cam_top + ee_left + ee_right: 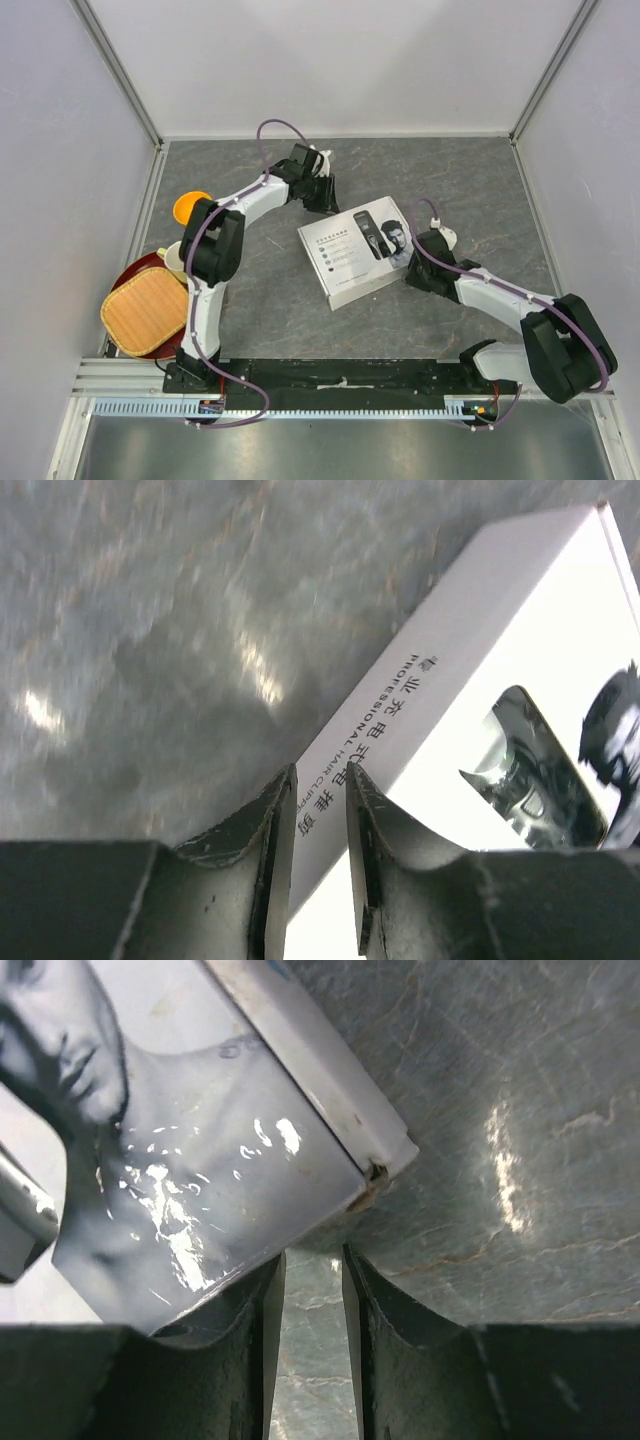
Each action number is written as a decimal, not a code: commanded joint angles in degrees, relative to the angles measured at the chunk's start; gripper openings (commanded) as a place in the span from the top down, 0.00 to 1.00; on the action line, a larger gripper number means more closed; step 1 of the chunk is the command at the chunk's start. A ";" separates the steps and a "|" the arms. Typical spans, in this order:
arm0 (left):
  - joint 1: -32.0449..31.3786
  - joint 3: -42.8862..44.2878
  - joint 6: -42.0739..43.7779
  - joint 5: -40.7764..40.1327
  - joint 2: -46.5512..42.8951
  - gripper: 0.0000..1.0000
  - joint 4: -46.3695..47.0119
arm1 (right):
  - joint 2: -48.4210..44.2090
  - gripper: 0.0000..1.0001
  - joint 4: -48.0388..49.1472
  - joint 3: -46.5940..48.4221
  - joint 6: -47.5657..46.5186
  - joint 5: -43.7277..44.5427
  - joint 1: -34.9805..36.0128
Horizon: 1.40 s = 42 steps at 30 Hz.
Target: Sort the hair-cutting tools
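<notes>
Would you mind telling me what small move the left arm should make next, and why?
Probably close the left gripper on the white box edge lying at its fingertips, ready to open it: the box is shut, its contents unseen, and the right gripper sits at another corner.

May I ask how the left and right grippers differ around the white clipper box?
The left gripper is at the white clipper box's far edge; the right gripper is at its near right corner. The box's side shows between the left gripper's fingers; only bare table shows between the right gripper's. Both have narrow finger gaps.
</notes>
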 commanded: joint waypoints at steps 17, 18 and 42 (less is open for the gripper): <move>-2.53 -35.64 -9.20 -0.81 -28.27 0.68 2.16 | 7.17 0.57 1.08 15.09 -8.73 3.40 -4.83; -2.53 -36.53 -9.55 -0.54 -29.15 0.68 3.48 | 6.73 0.57 0.98 14.83 -8.82 3.95 -6.67; -2.62 -42.34 -11.14 -0.01 -34.43 0.67 5.16 | 24.39 0.87 14.70 19.30 -9.52 -27.35 -15.91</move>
